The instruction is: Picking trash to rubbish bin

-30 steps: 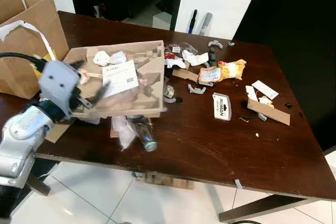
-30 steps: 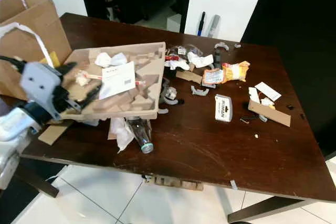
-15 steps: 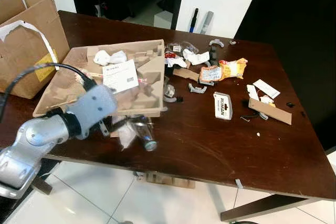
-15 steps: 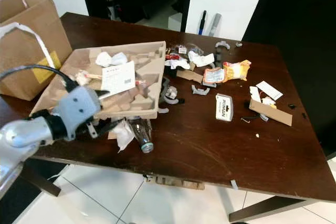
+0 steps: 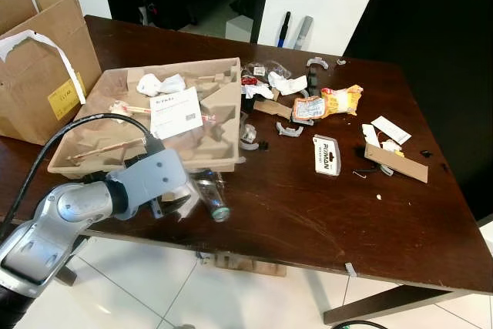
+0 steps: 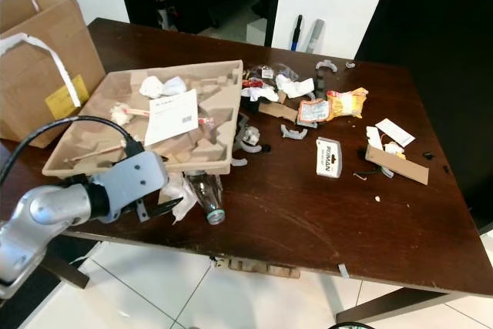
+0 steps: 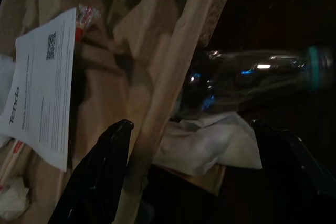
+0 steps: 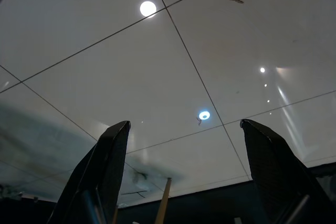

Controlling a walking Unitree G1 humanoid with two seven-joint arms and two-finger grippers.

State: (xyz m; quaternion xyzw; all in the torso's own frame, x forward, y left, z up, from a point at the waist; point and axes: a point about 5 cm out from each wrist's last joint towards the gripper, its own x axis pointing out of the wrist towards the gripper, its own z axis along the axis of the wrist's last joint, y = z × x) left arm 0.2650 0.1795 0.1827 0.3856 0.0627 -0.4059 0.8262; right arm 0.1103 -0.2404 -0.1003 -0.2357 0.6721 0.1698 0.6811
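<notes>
Left wrist view: left gripper (image 7: 191, 129) spread wide before plastic bottle (image 7: 252, 80)
Bottle: 6 o'clock edge of pulp tray (image 5: 219, 105)
Right gripper (image 8: 184, 129): wide, over tiled floor (image 8: 173, 51)

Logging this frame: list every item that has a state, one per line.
left hand: open, hovering by the bottle
right hand: open, over the floor
plastic bottle: lying on its side, uncapped
cardboard box: flaps open
pulp tray: flat on table, holding a leaflet

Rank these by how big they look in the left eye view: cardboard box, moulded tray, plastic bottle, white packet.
1. Moulded tray
2. Cardboard box, cut off by the picture's edge, so unsure against the tray
3. Plastic bottle
4. White packet
</notes>
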